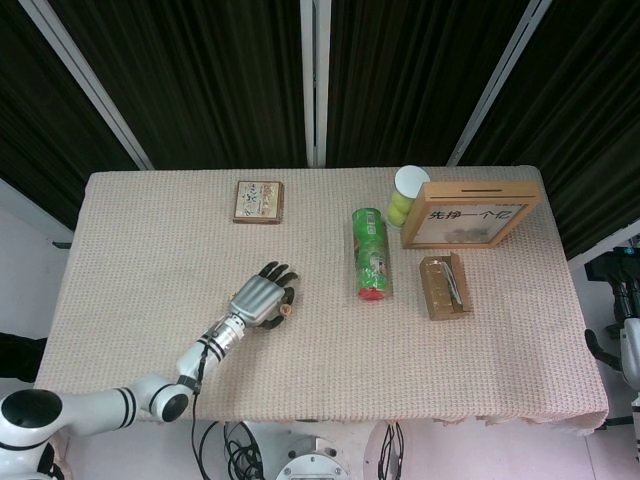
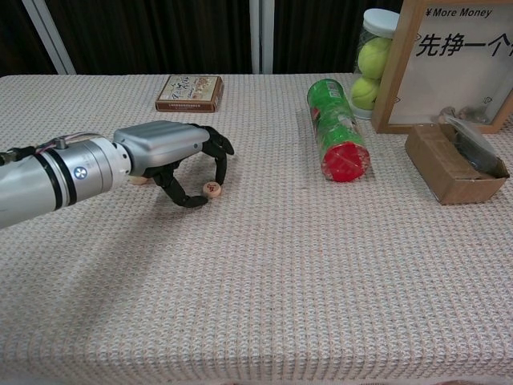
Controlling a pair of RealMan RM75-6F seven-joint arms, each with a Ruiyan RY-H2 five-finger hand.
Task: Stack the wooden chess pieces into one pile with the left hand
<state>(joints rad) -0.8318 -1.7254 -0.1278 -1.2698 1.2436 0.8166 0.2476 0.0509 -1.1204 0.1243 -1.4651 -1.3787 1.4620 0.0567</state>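
lying flat on the table [image 2: 264, 265], left of centre: a round wooden chess piece [image 2: 212, 189] with a red mark on top, touched or nearly touched by the dark fingertips [image 2: 220, 172] of the left hand [image 2: 164, 150]. peeking out just behind the hand's near-left side in the chest view, a second pale disc [image 2: 140, 180], probably another piece, though mostly hidden.

to do this step well: closing thumb and finger on opposite edges of the disc, low and level, so as not to flick it away across the woven cloth; lifting straight up only once the pinch looks firm; then carrying it left to the other disc and setting it down centred.

hand palm down, fingers curled and bracketing the piece, thumb low by the cloth; not clearly pinching, nothing lifted. forearm reaching in from the near left, close to the table. right hand [image 1: 628, 352] only partly seen at the far right edge of the head view, state impossible to tell
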